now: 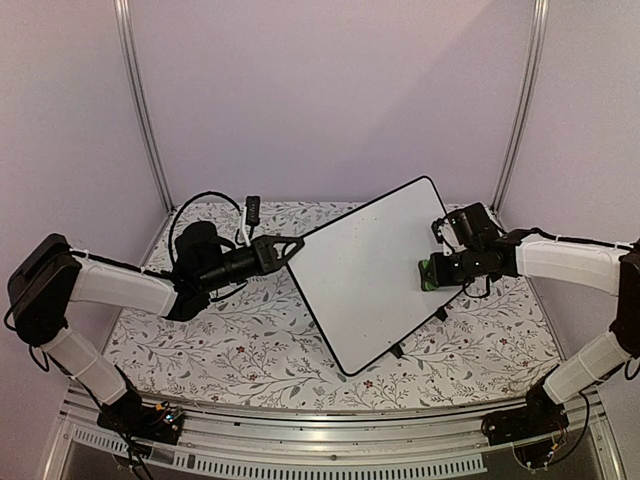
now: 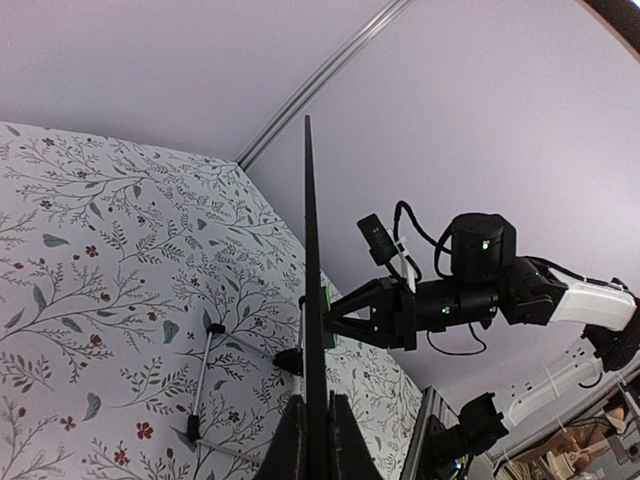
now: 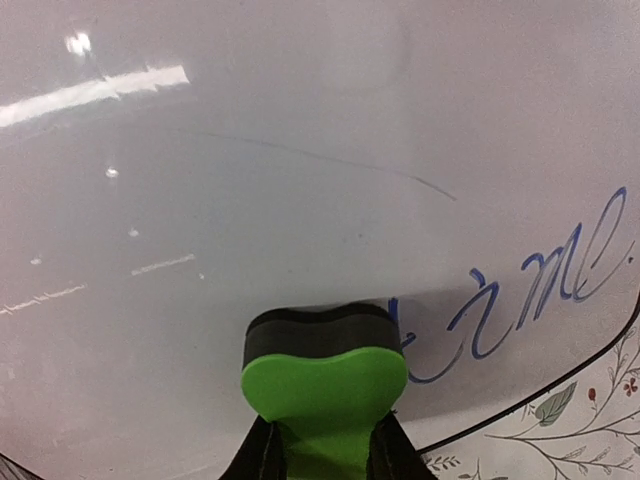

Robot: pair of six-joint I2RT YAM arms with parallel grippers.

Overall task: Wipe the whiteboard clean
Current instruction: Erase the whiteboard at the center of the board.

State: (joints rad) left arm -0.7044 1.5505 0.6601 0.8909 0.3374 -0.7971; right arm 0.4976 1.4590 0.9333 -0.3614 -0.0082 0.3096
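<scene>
One whiteboard (image 1: 370, 270) (blue writing), one eraser (image 3: 322, 385)

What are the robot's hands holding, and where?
Left hand pinches the whiteboard by its rim; right hand grips the green eraser by its green back.

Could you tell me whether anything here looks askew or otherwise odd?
Yes: the whiteboard is angled diagonally across the table, one edge pinched by the left gripper. The right gripper presses a green eraser on it, yet blue handwriting shows beside the eraser near the rim, and a faint thin streak crosses the bare area.
</scene>
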